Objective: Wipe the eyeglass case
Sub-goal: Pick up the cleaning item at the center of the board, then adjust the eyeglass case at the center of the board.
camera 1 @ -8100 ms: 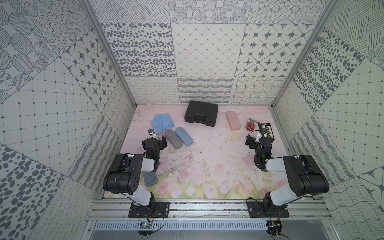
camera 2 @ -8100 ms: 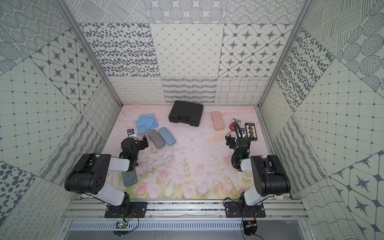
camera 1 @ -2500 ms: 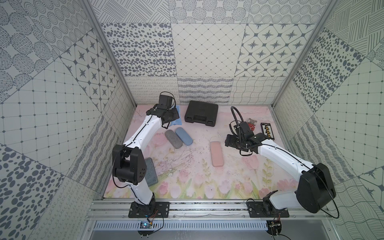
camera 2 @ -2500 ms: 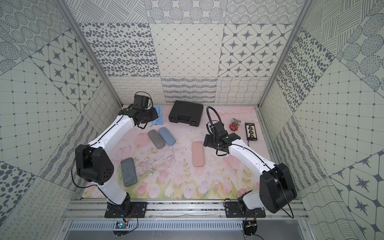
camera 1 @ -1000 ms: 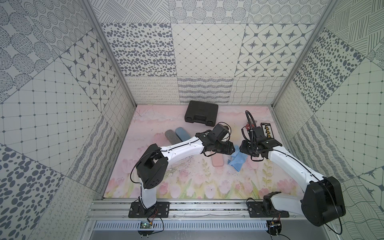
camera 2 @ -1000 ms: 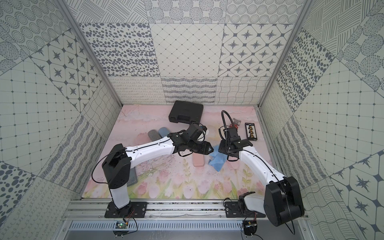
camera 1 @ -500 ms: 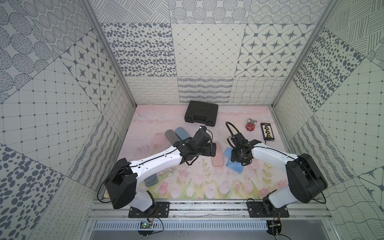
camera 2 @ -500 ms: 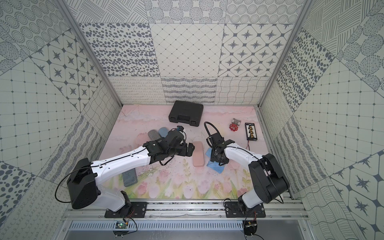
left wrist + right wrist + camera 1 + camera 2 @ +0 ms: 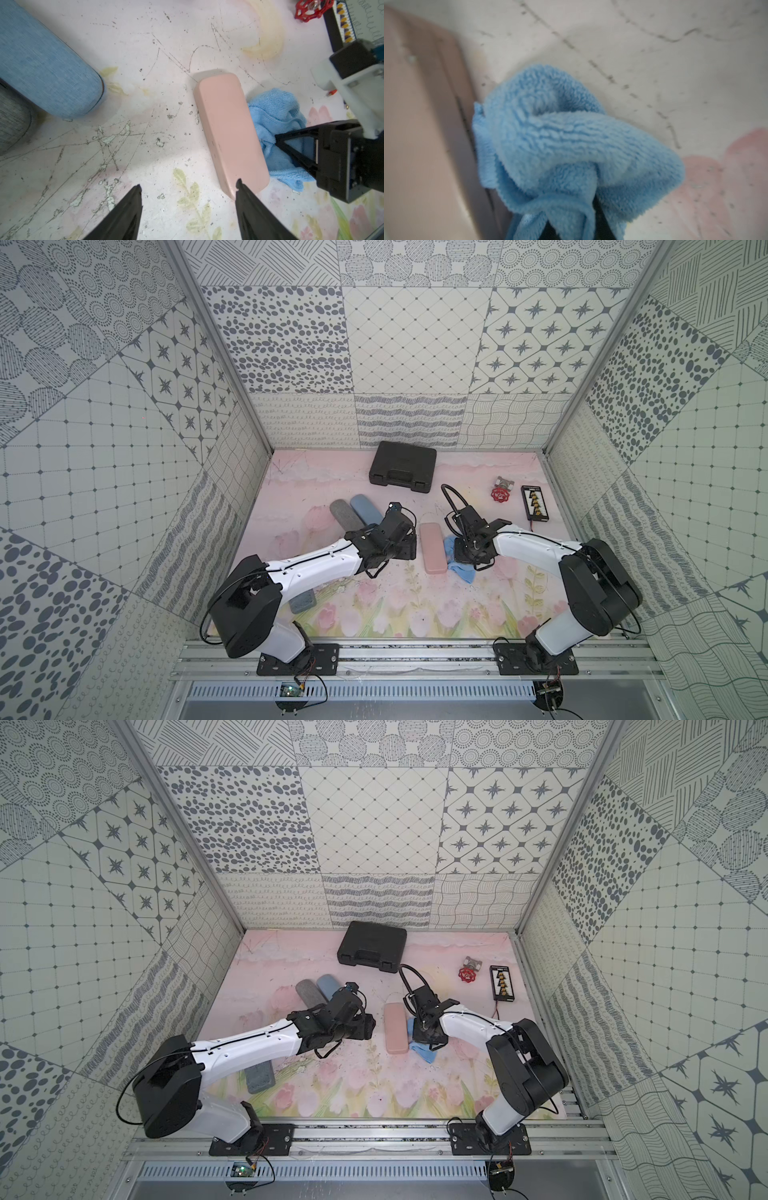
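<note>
Floral mat (image 9: 374, 614); closed pink eyeglass case (image 9: 432, 547) against blue cloth (image 9: 465, 572)

Right of eyeglass case (image 9: 432, 546), touching: cloth (image 9: 463, 570); toolbox (image 9: 402, 466) behind.

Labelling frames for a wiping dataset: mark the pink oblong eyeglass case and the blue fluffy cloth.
pink oblong eyeglass case (image 9: 230, 133): left wrist view, middle of lid.
blue fluffy cloth (image 9: 571, 135): right wrist view, bunched fold.
</note>
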`<state>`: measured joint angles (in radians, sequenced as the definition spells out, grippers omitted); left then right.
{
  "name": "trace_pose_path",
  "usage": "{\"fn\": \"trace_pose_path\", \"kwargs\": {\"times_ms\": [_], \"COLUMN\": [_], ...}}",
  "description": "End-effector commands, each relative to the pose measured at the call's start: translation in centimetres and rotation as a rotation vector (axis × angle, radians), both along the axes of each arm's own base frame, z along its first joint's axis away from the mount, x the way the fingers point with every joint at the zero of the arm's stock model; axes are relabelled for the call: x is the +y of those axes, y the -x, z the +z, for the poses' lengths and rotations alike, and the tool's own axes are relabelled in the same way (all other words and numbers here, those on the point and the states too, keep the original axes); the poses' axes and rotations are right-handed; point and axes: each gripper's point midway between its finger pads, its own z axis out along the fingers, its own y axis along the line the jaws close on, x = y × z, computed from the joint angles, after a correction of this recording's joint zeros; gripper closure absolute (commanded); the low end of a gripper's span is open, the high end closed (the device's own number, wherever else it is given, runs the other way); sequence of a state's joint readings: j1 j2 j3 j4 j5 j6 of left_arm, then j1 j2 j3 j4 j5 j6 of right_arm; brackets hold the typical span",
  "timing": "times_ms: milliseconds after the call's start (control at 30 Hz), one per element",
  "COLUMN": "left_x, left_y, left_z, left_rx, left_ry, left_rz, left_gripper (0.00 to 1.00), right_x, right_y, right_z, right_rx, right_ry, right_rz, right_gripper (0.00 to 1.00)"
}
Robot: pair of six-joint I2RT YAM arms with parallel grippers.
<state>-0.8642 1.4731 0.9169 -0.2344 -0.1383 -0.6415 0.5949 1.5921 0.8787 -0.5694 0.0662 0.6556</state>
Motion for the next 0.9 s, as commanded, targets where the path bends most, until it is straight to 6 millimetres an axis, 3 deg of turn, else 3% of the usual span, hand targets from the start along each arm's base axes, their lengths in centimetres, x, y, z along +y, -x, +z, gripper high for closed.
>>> {"fn": "trace_pose_path", "kwargs": {"times_ms": [0,233,300,433,533,600,700,867], "left_x": [0.6,2.2,1.8,0.4,0.2,0.1,-0.5,-0.7], "left_y": [0.4,0.8,0.9,1.3,1.3,1.3,1.3,0.5], "left_z": [-0.3,-1.7,-2.0,-2.5,-2.7,-2.7,-2.7,-4.5], "left_rx": [0.038,0.094,0.102,0.100,0.075,0.047,0.026,0.047], "left_ry": [0.063,0.098,0.105,0.066,0.015,-0.013,-0.031,-0.144], "left_rz": [0.036,0.051,0.006,-0.145,-0.228,-0.281,-0.354,-0.427], "left_gripper": [0.27,0.21,0.16,0.12,0.07,0.01,0.01,0.01], "right_x": [3.7,8.2,6.7,0.3,-2.8,-3.4,-2.9,-2.0], "right_y": [1.3,2.3,2.3,1.2,0.5,0.3,0.1,-0.1], "right_z": [-0.2,2.8,3.3,4.2,5.1,5.5,5.2,4.1], "right_rx": [0.028,0.036,0.035,0.000,-0.037,-0.059,-0.056,-0.037], "right_ry": [-0.129,-0.301,-0.260,-0.191,-0.164,-0.161,-0.198,-0.241], "right_rz": [-0.029,0.004,0.012,-0.061,-0.110,-0.127,-0.144,-0.156], "right_gripper": [0.97,1.00,1.00,1.00,1.00,1.00,1.00,1.00]}}
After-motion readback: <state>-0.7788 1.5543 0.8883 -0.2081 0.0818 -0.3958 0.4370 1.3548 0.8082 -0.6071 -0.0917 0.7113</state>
